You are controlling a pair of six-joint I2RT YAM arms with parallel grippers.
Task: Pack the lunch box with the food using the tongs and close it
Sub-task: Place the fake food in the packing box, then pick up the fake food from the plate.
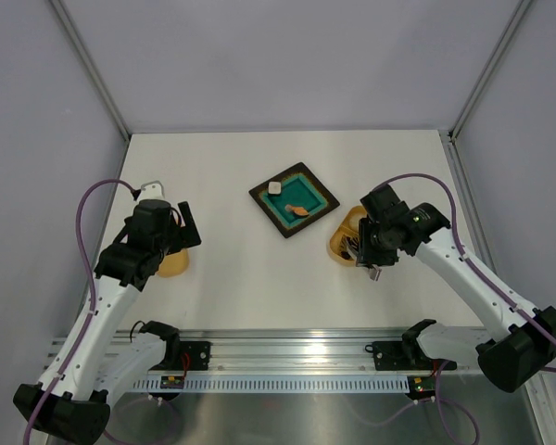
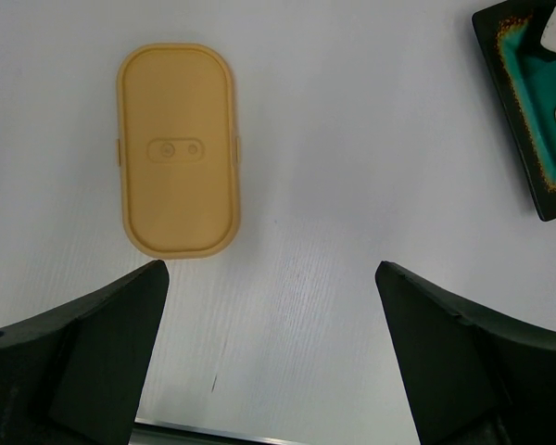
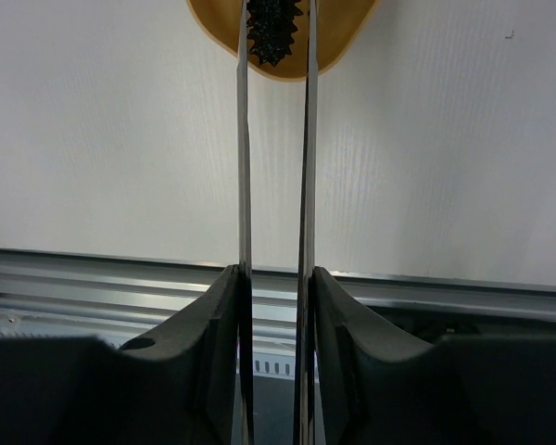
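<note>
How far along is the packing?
Finished items can't be seen. The right pincer holds thin silver metal tongs with a dark spiky piece over the yellow-orange oval lunch box. A white cube and orange slice sit on the square teal plate; the yellow-orange lid lies apart.

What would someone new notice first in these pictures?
The right end effector pinches the tongs, a dark spiky piece between their arms at the yellow lunch box, right of centre. The teal plate sits mid-table, and the lid lies flat by the open left end effector.
</note>
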